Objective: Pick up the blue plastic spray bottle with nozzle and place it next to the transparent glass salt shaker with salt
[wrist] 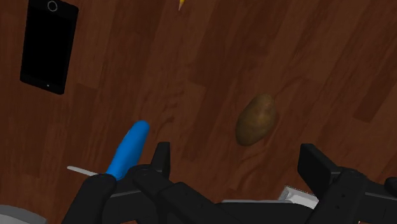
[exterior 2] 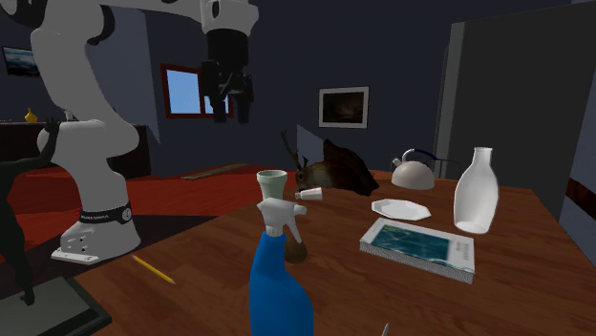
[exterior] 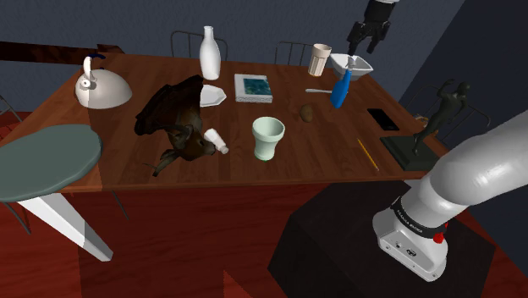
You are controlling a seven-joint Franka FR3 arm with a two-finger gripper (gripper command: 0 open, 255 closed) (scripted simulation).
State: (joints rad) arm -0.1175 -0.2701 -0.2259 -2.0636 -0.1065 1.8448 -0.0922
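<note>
approach step, nothing grasped yet. gripper (exterior: 367, 35) hangs high over the far end of the table (exterior: 330, 148), fingers spread apart and empty. in the wrist view i see both black fingers well apart with bare wood between them. bottle (exterior: 340, 90) stands on the table below the gripper, just beside a white bowl (exterior: 354, 64), with a potato (exterior: 307, 112) near it toward the shoulder view's left. phone (wrist: 48, 44) lies flat further off.

in the wrist view the bottle sits off by one finger, not between the two. so i judge the next move needs a sideways shift to centre over it, then a descent and a close on the body or neck. after that comes a long carry: shaker (exterior: 216, 140) is well apart from the bottle, down the table right by a dark animal figure (exterior: 173, 114), with a pale cup (exterior: 268, 135) near it. the drop spot should avoid both cup and figure.

bottle look: smooth blue body, tall and narrow, white trigger head on top, upright in the second exterior view. looks like plastic, probably light. the tall shape could tip if a finger nudges it. shaker is drawn white and seems to lie on its side; can't tell glass or salt.
</note>
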